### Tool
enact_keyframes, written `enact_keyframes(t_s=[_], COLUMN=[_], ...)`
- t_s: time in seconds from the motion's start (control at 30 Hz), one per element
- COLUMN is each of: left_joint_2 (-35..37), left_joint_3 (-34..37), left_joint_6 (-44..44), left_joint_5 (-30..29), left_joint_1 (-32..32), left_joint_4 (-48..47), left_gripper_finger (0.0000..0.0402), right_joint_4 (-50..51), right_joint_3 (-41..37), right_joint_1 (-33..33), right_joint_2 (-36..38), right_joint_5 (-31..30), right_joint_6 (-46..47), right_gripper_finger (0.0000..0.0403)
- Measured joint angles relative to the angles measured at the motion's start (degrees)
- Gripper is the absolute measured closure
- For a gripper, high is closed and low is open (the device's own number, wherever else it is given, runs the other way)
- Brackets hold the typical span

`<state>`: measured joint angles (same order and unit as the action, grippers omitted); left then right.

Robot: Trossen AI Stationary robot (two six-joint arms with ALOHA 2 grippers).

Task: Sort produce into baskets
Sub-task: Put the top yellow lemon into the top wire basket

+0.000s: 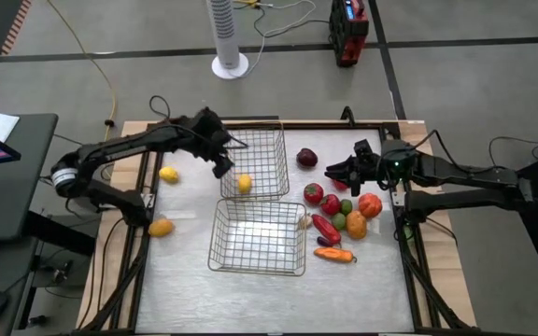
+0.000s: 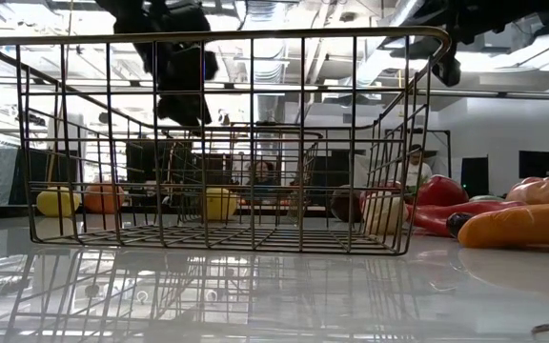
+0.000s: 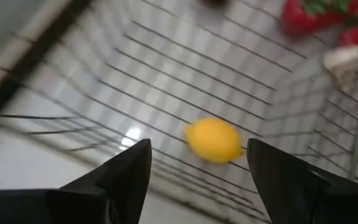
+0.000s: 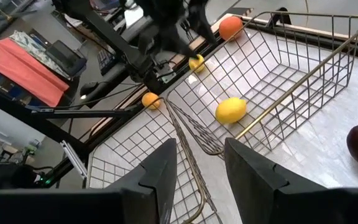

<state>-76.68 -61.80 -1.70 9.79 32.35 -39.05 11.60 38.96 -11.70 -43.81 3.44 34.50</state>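
Near wire-mesh basket (image 1: 258,238) sits mid-surface. Far basket (image 1: 258,161) holds a smooth oval yellow lemon (image 1: 244,184), left end effector (image 1: 220,163) released just above it. Right end effector (image 1: 336,172) over glossy produce pile (image 1: 339,213): grip unclear.

Yellow lemon (image 1: 244,184) in far basket (image 1: 267,140); near basket (image 1: 258,263) empty; produce pile (image 1: 339,217) right.

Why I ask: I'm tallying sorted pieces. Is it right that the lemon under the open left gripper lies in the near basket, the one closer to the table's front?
Not quite. The lemon under the open left gripper lies in the far basket; the near basket holds nothing, as the high view shows.
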Motion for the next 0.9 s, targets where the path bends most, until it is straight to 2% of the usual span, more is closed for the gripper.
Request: enact_keyframes(t_s=[0.17, 0.37, 0.63, 0.9], left_joint_2=[7.1, 11.7, 10.9, 9.0], left_joint_3=[2.1, 4.9, 5.9, 5.9], left_joint_6=[3.2, 5.0, 8.9, 11.5], left_joint_5=[-1.7, -1.2, -1.6, -3.6], left_joint_1=[6.2, 12.9, 16.1, 17.6], left_joint_4=[-1.1, -11.3, -24.8, -36.4], left_gripper_finger=[0.016, 0.0162, 0.0162, 0.0162], right_joint_4=[0.0, 0.3, 0.1, 1.2], right_joint_3=[0.0, 0.0, 0.0, 5.8], right_joint_1=[0.0, 0.0, -0.4, -6.0], right_joint_2=[0.0, -0.5, -4.6, -7.4], right_joint_5=[0.1, 0.0, 0.0, 0.0], right_joint_6=[0.0, 0.0, 0.1, -4.6], right_gripper_finger=[0.0241, 0.0241, 0.0241, 0.0241])
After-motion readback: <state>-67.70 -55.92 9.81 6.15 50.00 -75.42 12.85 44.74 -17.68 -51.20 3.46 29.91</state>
